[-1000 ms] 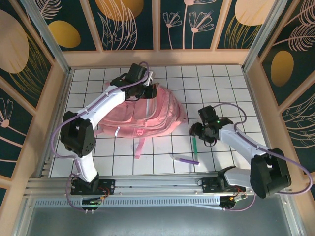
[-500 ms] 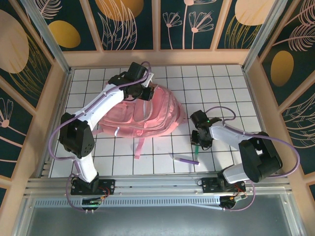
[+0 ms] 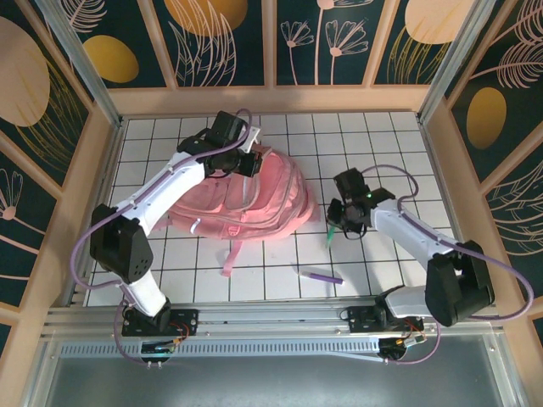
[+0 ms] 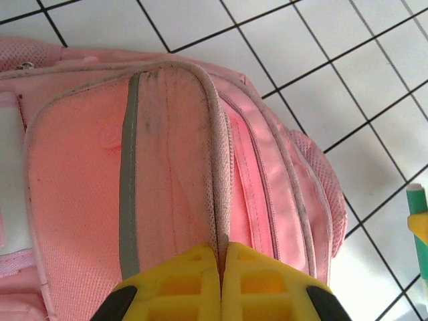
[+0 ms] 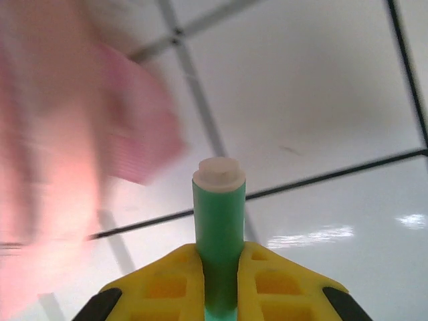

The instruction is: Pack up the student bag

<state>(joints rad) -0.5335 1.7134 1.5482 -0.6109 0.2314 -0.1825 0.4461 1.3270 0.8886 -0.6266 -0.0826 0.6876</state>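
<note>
Left gripper (image 4: pixel 221 259): closed, pads pressed together on the raised piped seam of the student bag (image 4: pixel 167 154), bottom centre of the left wrist view. No gap between the jaws. In the top view, set at the upper edge of the bag, centre-left of the frame. Bag lying flat on the table (image 3: pixel 382 144), one strap trailing toward the lower edge.

Right gripper (image 5: pixel 219 259): closed on a green marker (image 5: pixel 219 207), barrel clamped between the yellow pads, pale end cap projecting toward the top of the right wrist view. In the top view, placed just right of the bag, with the marker angled down toward the tiles. Pink blur at the left of the right wrist view: probably the bag's side (focus too poor to confirm).

Purple pen (image 3: pixel 318 275): loose on the table, lower centre, well apart from both grippers.

Hazards from this state:
- Seam hold on thin fabric only. Expect slip under a sharp pull, and a collapsed pocket mouth as a result.
- Pocket opening not confirmed. Avoid driving the marker against closed fabric; likely outcome is a shoved bag or a marker twisted in the jaws.
- Smooth round barrel. Allow for rotation or slide under side load.
- Both arms converging on the bag's right side. Keep clearance to prevent contact.
</note>
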